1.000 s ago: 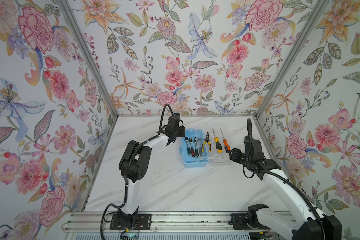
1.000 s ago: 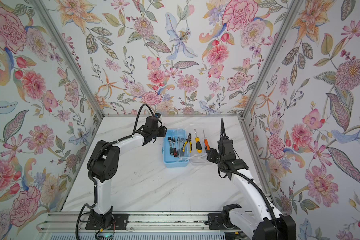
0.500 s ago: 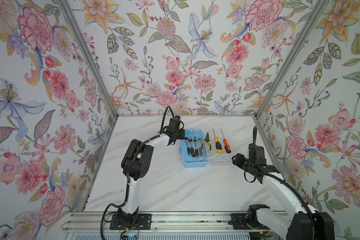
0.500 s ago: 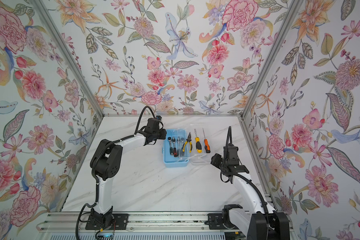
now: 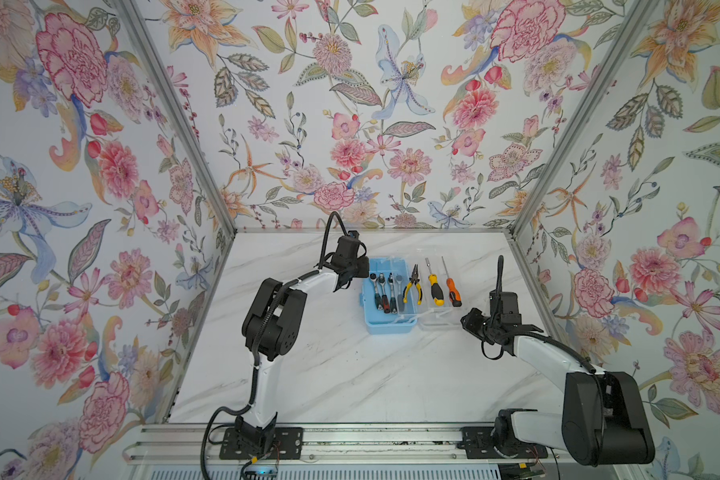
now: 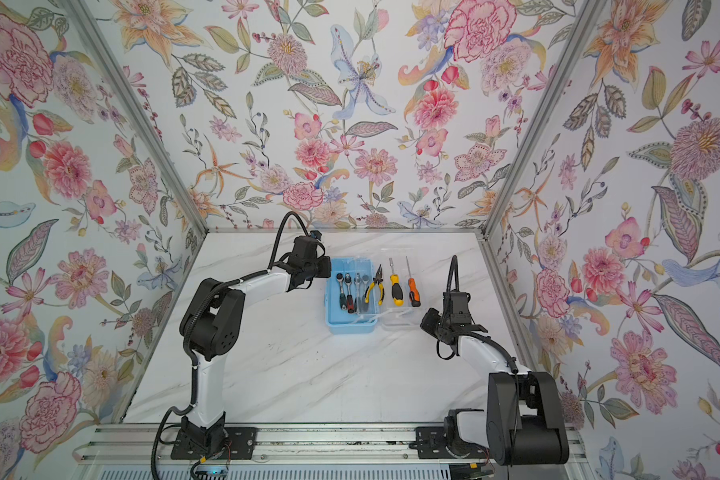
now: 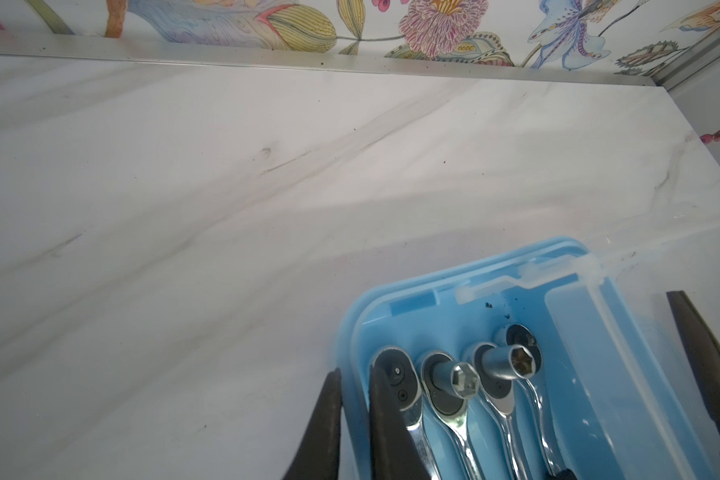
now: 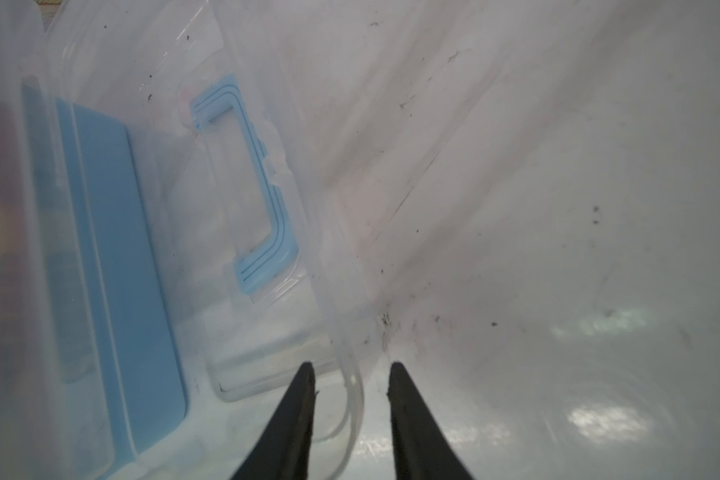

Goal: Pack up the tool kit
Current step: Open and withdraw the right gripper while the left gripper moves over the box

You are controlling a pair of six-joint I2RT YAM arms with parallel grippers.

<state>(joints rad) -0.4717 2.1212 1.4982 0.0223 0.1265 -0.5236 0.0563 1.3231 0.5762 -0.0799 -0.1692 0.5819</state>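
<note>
Pinning the blue case (image 7: 408, 286) looks like the job of your L gripper (image 7: 354, 376). One finger sits outside the side wall and one inside, just beside the ratchets (image 7: 458, 386). The gap is narrow w/ the wall filling it, so it's clamped on that wall. Reason, I'd judge: the case can't skate when the lid gets swung.

Your R gripper (image 8: 350, 368) straddles the corner rim of the clear lid (image 8: 208, 291). Jaws are narrowed but there's daylight either side of the rim, so no grip yet.

In both top views the case sits toward the back of the table (image 5: 350, 374), w/ the lid flopped open flat on its right. The pliers (image 5: 412, 284), yellow screwdriver (image 5: 435, 289) and orange screwdriver (image 5: 454, 291) lie side by side on that lid, tips toward the back wall. Can't tell if they're clipped in.

Progress, by my read: tools are all w/ the kit, only closing is left. Next prob: nip the rim, then fold the lid over toward the L side. Watch for loose tools tumbling as it tilts; a thin rim may also slip out of a shallow pinch.
</note>
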